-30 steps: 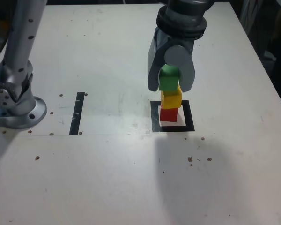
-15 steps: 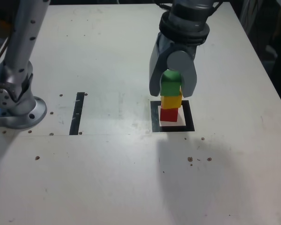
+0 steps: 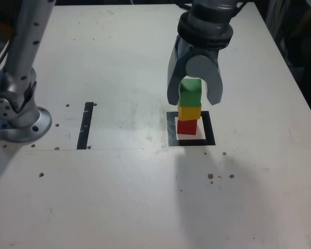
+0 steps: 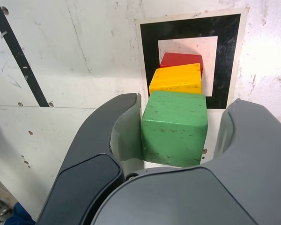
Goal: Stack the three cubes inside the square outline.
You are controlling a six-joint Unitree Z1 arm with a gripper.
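Note:
Inside the square outline (image 3: pixel 171 130) stands a stack of three cubes: red (image 3: pixel 187 126) at the bottom, yellow (image 3: pixel 189 111) in the middle, green (image 3: pixel 189 92) on top. My gripper (image 3: pixel 193 98) hangs over the stack with its jaws either side of the green cube. In the wrist view the green cube (image 4: pixel 174 129) sits above the yellow (image 4: pixel 175 78) and red (image 4: pixel 180 60) cubes, all within the outline (image 4: pixel 150 56). One finger (image 4: pixel 124 136) lies close against the green cube; a gap shows at the other side. The gripper (image 4: pixel 185 105) is open.
A thin black strip (image 3: pixel 84 125) lies on the white table (image 3: pixel 119 197) towards the exterior view's left, also visible in the wrist view (image 4: pixel 18 56). The arm's grey base (image 3: pixel 18 111) stands at the far left. Small dark specks dot the table's surface.
The gripper lowered the green cube onto the yellow one, then its jaws spread apart from it. The stack stays upright in the outline.

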